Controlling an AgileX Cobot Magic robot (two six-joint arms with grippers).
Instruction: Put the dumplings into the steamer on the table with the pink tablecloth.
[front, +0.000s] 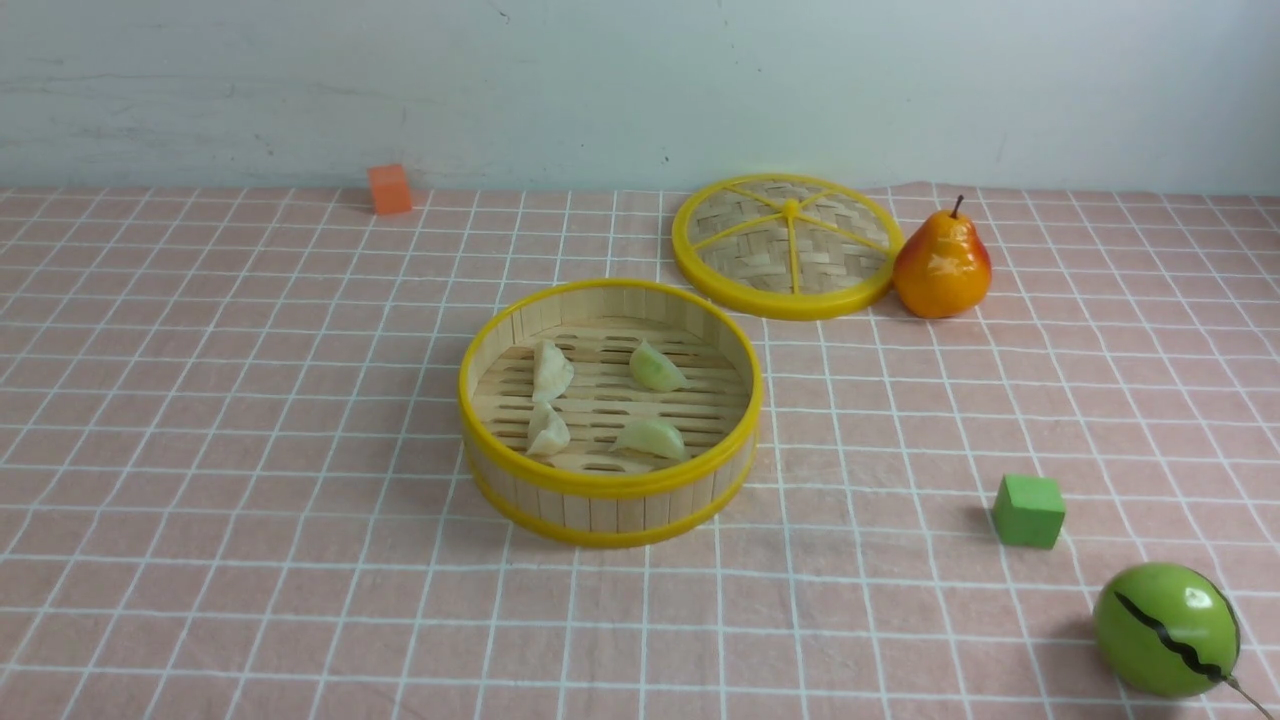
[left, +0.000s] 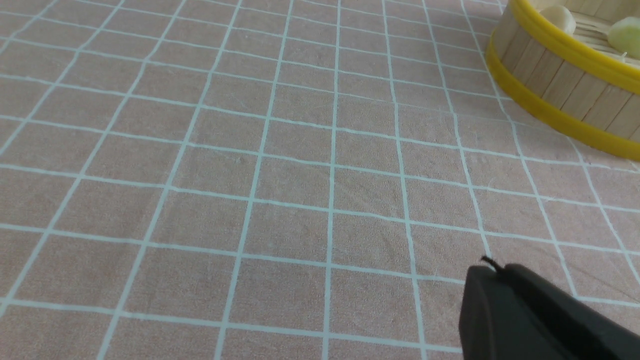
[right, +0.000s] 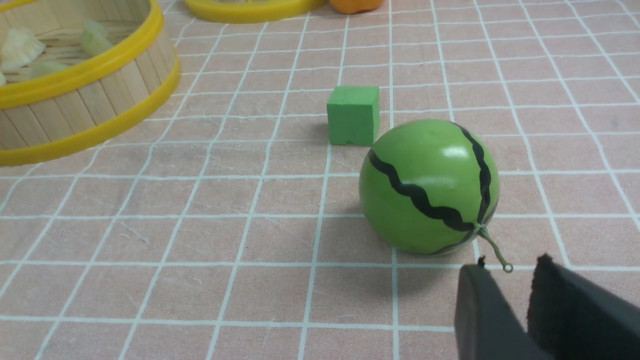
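The steamer (front: 610, 488) stands mid-table on the pink tablecloth (front: 250, 450). Two cream dumplings (front: 551, 370) (front: 547, 430) and two green dumplings (front: 657, 368) (front: 650, 438) lie on its slotted floor. Neither arm shows in the front view. In the left wrist view my left gripper (left: 497, 272) is shut and empty over bare cloth, with the steamer (left: 550, 85) some way off. In the right wrist view my right gripper (right: 507, 267) is slightly open and empty, just short of the green ball's stem, with the steamer (right: 75, 115) far off.
The flat woven lid (front: 785, 245) lies behind the steamer with a pear (front: 942, 265) beside it. A green cube (front: 1028, 510) and a shiny green striped ball (front: 1165, 628) sit front right. An orange cube (front: 390, 189) sits at the back left.
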